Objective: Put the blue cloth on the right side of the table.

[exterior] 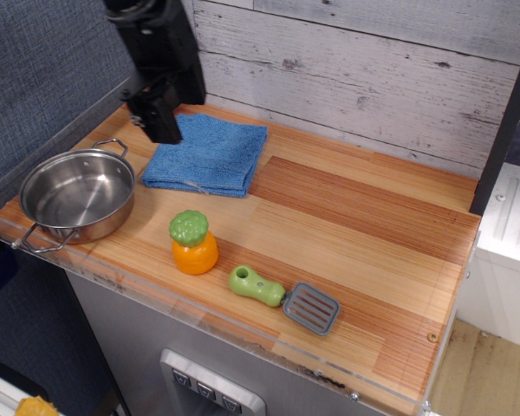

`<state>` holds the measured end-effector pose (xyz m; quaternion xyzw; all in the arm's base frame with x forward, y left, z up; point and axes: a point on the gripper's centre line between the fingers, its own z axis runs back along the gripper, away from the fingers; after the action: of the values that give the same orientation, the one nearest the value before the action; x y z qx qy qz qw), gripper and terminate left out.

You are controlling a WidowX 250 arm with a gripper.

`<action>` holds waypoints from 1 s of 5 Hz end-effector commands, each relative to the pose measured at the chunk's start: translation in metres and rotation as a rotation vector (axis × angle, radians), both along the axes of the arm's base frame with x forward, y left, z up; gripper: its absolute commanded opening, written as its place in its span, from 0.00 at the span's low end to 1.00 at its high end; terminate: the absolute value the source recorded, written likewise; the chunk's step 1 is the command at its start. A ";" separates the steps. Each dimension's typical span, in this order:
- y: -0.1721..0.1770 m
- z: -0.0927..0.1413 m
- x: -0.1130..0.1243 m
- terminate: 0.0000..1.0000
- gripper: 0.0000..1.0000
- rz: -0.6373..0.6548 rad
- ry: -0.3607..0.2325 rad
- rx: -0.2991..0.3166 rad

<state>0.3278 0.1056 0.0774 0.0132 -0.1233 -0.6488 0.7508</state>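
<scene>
The blue cloth (210, 156) lies folded and flat at the back left of the wooden table (355, 217), just right of the steel pot. My black gripper (175, 108) hangs above the cloth's back left corner, lifted clear of it. Its two fingers look apart and hold nothing. The arm hides a little of the cloth's far left corner.
A steel pot (78, 195) with two handles stands at the left edge. An orange toy fruit with a green top (193, 243) stands in front of the cloth. A green-handled grey spatula (282, 296) lies near the front edge. A clear rim (243, 334) runs along the table.
</scene>
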 end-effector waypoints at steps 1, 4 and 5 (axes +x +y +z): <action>-0.001 -0.010 0.025 0.00 1.00 0.023 -0.007 0.042; 0.023 -0.035 0.028 0.00 1.00 0.061 0.051 0.077; 0.028 -0.044 0.024 0.00 1.00 0.071 0.068 0.072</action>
<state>0.3497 0.1252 0.0185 0.0022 -0.0645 -0.6266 0.7767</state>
